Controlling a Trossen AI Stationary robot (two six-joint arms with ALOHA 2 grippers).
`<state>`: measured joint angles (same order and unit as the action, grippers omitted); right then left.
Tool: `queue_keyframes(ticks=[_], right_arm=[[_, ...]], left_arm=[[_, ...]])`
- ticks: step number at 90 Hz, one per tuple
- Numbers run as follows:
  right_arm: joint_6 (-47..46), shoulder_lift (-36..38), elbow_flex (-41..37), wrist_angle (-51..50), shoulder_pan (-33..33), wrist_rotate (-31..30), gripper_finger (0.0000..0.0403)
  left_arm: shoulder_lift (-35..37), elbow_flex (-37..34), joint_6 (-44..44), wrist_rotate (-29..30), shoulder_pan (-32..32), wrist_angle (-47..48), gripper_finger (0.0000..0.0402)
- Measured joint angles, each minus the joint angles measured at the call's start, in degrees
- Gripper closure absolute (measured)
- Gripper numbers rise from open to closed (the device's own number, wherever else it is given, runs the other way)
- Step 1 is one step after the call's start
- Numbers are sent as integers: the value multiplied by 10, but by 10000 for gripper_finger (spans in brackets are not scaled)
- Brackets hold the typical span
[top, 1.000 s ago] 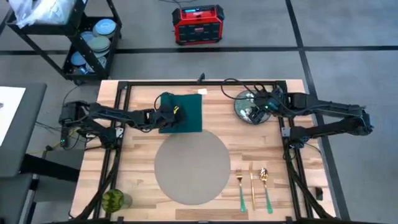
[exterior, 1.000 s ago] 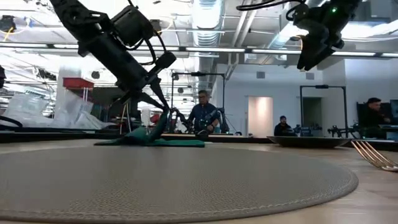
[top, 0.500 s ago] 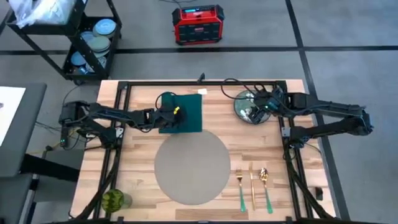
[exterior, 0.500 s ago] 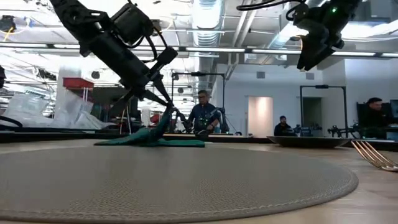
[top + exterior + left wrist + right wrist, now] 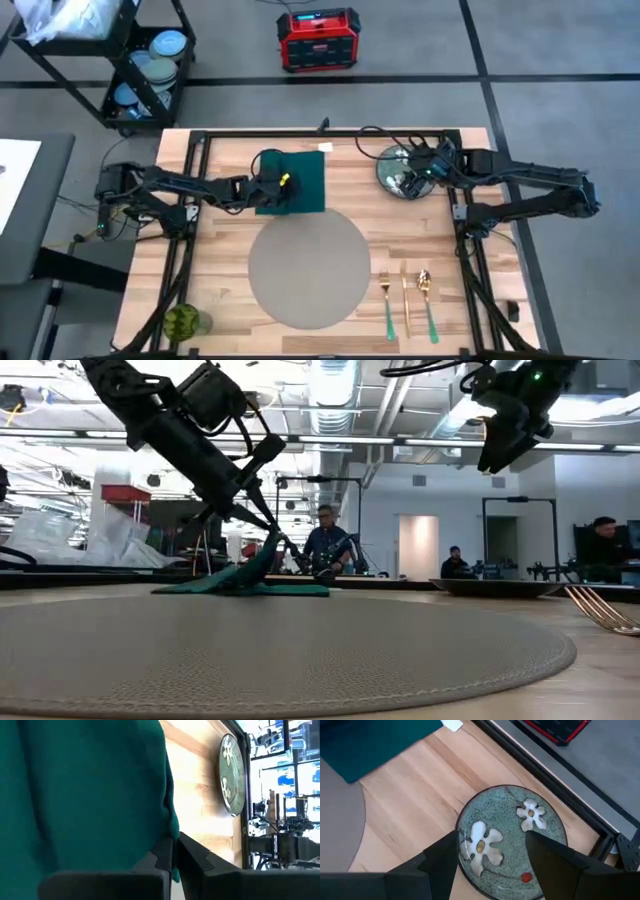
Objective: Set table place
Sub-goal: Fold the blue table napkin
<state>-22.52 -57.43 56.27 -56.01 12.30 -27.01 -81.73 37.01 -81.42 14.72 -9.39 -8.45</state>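
Barely begun, I judge: the left claw (image 5: 277,186) is pinched shut on the green napkin (image 5: 300,182) near the surface's (image 5: 220,250) far edge; the round placemat (image 5: 308,268) lies bare mid-surface; the right claw (image 5: 492,851) hangs spread above the flowered plate (image 5: 402,171) at the far right; cutlery (image 5: 405,298) waits near the right edge.

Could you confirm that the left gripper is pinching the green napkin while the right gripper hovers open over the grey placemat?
Not quite: the right gripper hovers open over the floral plate, not the placemat, as the right wrist view shows. The left gripper does pinch the green napkin.
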Motion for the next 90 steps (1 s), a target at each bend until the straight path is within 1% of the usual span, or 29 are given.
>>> queue_keyframes(ticks=[23, 40, 50, 72, 82, 90], right_arm=[[0, 0, 0, 0, 0, 0, 188], [0, 0, 0, 9, 2, 0, 188], [0, 0, 0, 23, 2, 0, 188], [0, 0, 0, 20, -3, 0, 188], [0, 0, 0, 21, -5, 0, 188], [1, 0, 0, 21, -7, 0, 188]], left_arm=[[0, 0, 3, 8, -1, -5, 402], [0, 1, 41, 5, -7, -77, 402], [-18, 15, 43, 0, -9, -61, 402], [-107, 59, 45, -65, -3, -45, 402], [-112, 65, 39, -68, -2, -17, 402], [-104, 65, 41, -60, -7, 34, 402]])
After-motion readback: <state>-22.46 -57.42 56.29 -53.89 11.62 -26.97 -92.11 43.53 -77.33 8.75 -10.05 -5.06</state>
